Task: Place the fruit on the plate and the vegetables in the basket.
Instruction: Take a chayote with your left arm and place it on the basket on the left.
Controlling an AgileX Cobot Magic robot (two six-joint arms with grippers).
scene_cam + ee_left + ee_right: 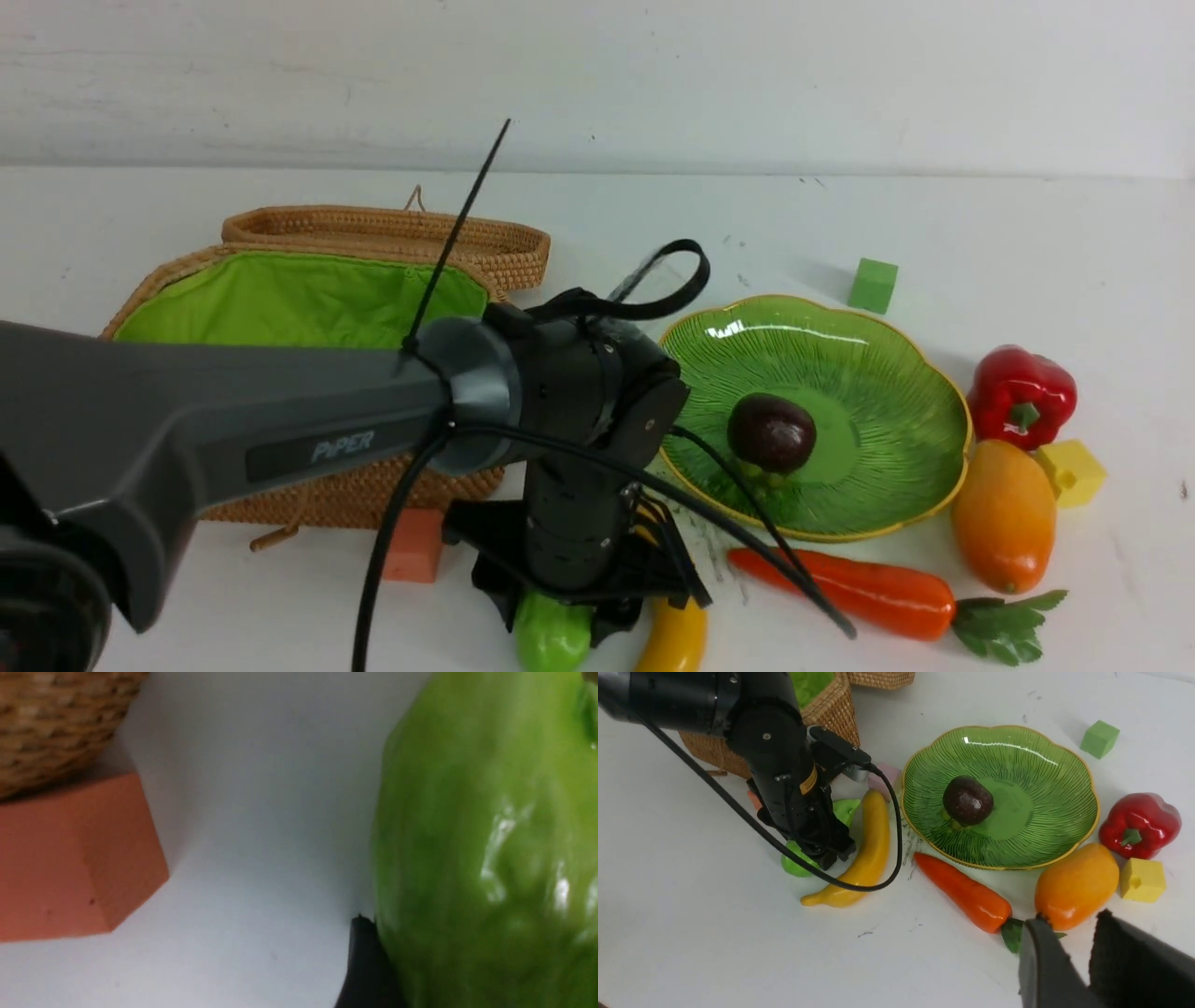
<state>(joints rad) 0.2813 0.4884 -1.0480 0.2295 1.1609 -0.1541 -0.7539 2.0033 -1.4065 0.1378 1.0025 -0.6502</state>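
My left gripper (560,607) points down over the bumpy green cucumber (551,639), which lies on the table in front of the basket (299,299). In the left wrist view the cucumber (486,858) fills the jaws and one black finger (366,956) presses its side; the other finger is hidden. The banana (674,639) lies right beside it. On the green plate (868,355) sits the mangosteen (771,431). The carrot (859,588), mango (1004,513) and red pepper (1022,397) lie around the plate's near right rim. My right gripper (1071,919) hovers high above the table, partly open and empty.
An orange foam cube (414,546) rests against the basket's front wall, close to the left gripper. A green cube (873,285) sits behind the plate, a yellow cube (1074,471) beside the pepper, and a pink cube (887,777) between basket and plate. The wicker lid (392,229) stands open behind the basket.
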